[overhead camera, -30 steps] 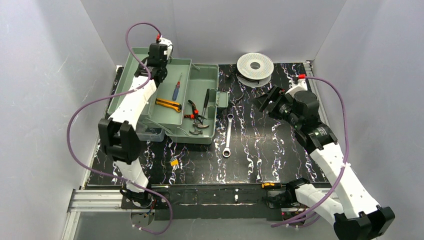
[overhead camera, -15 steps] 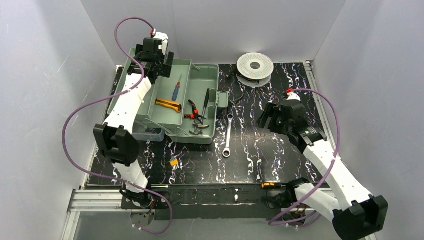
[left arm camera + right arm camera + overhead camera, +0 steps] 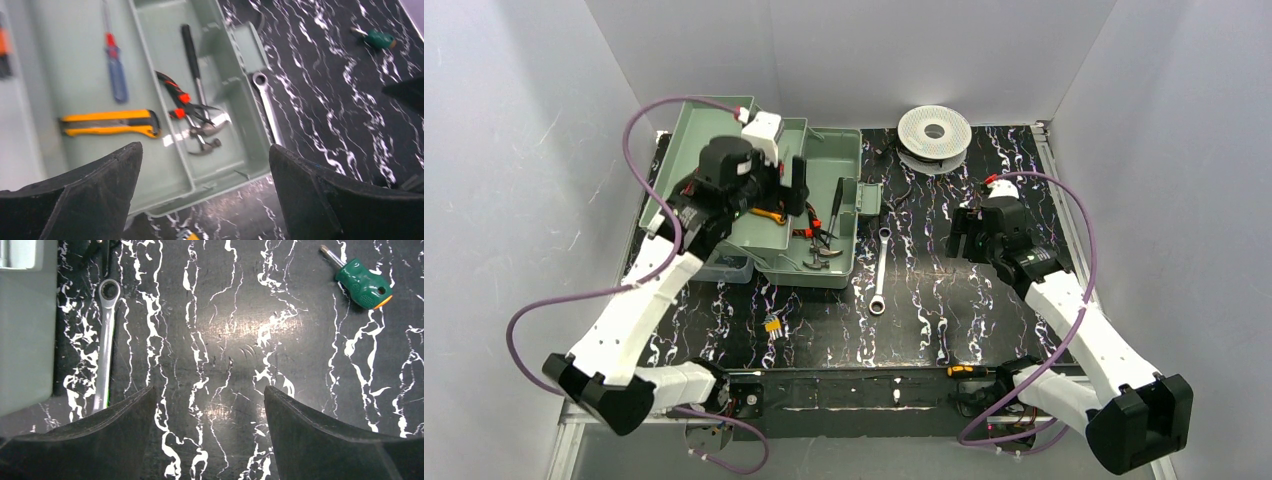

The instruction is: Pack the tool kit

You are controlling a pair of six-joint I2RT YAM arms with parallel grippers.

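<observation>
At the far left of the table [image 3: 964, 300]: the pale green toolbox [image 3: 60, 65] stood open.
Toolbox contents: a blue screwdriver [image 3: 116, 75], yellow knife [image 3: 107, 123], pliers [image 3: 177, 97] and hammer [image 3: 190, 50] lay inside; the pliers crossed the hammer's shaft.
Wrench [image 3: 105, 355]: lay flat on the table, just beside the toolbox's right wall and outside it.
Green screwdriver [image 3: 362, 285]: lay on the table, well apart from the toolbox.
Left gripper [image 3: 204, 155]: hung over the toolbox, jaws spread wide, nothing held.
Right gripper [image 3: 209, 390]: hung over the table between wrench and green screwdriver, jaws spread wide, nothing held.
White spool [image 3: 934, 128]: sat at the table's far edge.
</observation>
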